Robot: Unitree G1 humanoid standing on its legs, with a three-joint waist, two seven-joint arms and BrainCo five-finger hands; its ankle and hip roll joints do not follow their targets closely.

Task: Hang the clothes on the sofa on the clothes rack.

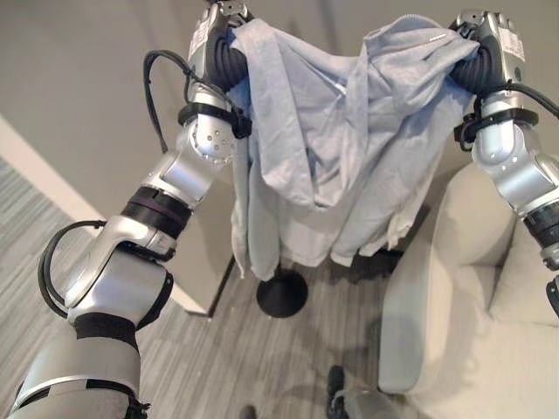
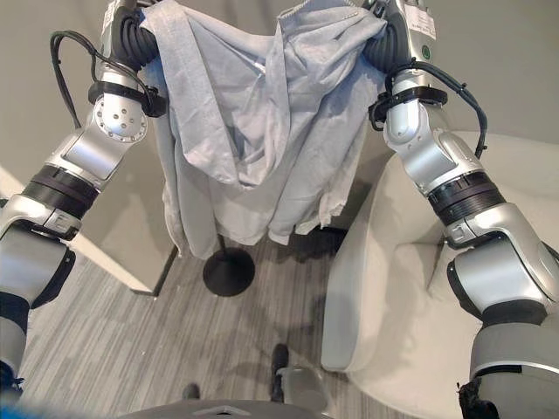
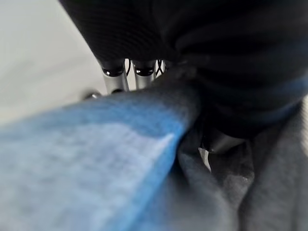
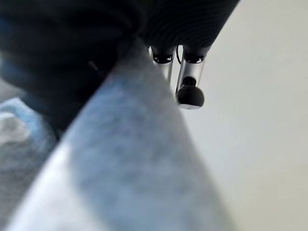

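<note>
A light grey-blue hooded top (image 1: 332,148) hangs spread between my two raised hands, its hood drooping in the middle. My left hand (image 1: 223,48) grips one shoulder of it at the upper left, and my right hand (image 1: 479,52) grips the other at the upper right. In the left wrist view the cloth (image 3: 96,159) runs under the fingers (image 3: 115,79); the right wrist view shows the cloth (image 4: 130,168) beside the fingers (image 4: 188,86). The clothes rack's round black base (image 1: 281,292) stands on the floor below the top, which hides the pole.
A cream sofa chair (image 1: 454,305) stands on the right, close to the rack's base. A pale wall panel (image 1: 205,253) rises behind the rack on the left. Grey striped carpet (image 1: 236,367) lies in front.
</note>
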